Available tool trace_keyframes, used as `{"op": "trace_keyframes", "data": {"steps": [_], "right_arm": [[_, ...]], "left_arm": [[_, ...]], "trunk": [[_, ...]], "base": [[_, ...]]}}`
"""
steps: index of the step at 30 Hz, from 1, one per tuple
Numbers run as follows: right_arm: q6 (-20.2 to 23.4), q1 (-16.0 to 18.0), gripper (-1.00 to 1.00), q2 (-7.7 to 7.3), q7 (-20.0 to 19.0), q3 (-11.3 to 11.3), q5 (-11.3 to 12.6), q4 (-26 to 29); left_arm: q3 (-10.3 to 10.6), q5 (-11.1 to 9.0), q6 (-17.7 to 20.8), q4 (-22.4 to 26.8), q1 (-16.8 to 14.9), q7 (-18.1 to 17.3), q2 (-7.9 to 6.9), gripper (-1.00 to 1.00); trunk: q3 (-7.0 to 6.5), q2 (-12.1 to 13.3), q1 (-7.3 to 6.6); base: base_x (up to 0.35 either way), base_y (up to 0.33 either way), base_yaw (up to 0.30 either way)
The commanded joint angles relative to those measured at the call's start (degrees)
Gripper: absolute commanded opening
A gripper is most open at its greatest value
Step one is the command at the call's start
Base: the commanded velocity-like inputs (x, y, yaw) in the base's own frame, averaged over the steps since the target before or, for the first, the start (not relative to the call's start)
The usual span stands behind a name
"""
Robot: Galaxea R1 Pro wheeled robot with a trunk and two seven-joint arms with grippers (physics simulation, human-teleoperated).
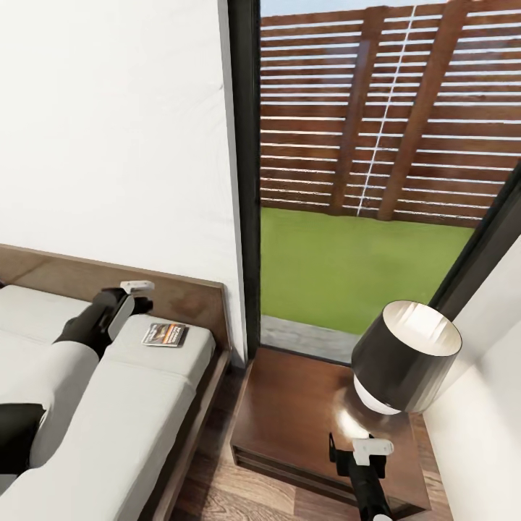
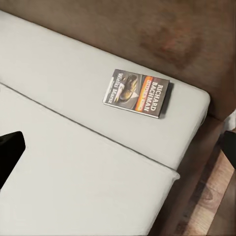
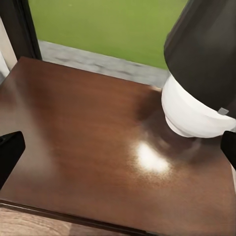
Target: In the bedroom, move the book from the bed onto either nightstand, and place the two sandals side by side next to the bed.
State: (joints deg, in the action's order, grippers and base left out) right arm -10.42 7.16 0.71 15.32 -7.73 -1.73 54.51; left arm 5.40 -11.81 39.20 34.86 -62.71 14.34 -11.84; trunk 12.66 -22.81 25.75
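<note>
My right gripper (image 1: 353, 449): closest to me, low down, above the front part of the nightstand. Its two dark fingers are spread wide apart, and it holds nothing.

Nightstand (image 1: 289, 405): a shiny dark brown top with a bright spot of light on it. It stands just beside the bed, in the corner by the window.

Lamp (image 1: 405, 358): it stands on the nightstand, near the side away from the bed. It has a round white base and a black shade – white on the inside.

My left arm (image 1: 65, 362): it reaches out over the bed, white near me and black further along.

My left gripper (image 1: 141, 295): up in the air over the mattress, near the headboard. The fingers are wide apart and it holds nothing.

Bed (image 1: 145, 405): a pale grey-white mattress in a dark brown wooden frame.

Book (image 1: 164, 333): small and thin, lying flat on the mattress close to the headboard, near the corner on the nightstand side – just past my left gripper, not touching it. The cover has orange and black print.

Headboard (image 1: 188, 297): brown wood, against the white wall.

Window (image 1: 362, 181): tall, with a dark frame. Outside I see green grass and a brown wooden fence.
</note>
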Motion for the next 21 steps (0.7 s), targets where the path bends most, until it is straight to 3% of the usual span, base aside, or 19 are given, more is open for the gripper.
{"op": "trace_keyframes", "data": {"steps": [1,13,21], "right_arm": [[-0.1,0.0,1.00,-0.01,0.4,-0.1,-0.2,0.0],[0.0,0.0,1.00,-0.01,0.4,-0.1,-0.2,0.0],[0.0,0.0,1.00,-0.01,0.5,-0.1,-0.2,-0.1]], "left_arm": [[0.5,-0.6,0.2,0.3,-0.1,0.5,-0.10,1.00],[0.7,-0.4,0.3,2.2,-0.1,0.4,-0.08,1.00],[0.7,-0.2,0.3,2.2,-0.1,0.4,-0.15,1.00]], "trunk": [[0.11,-0.1,0.03],[0.11,-0.1,0.03],[0.11,-0.1,0.03]], "base": [[0.000,0.000,0.000],[0.002,0.000,0.000],[0.207,0.000,0.000]]}}
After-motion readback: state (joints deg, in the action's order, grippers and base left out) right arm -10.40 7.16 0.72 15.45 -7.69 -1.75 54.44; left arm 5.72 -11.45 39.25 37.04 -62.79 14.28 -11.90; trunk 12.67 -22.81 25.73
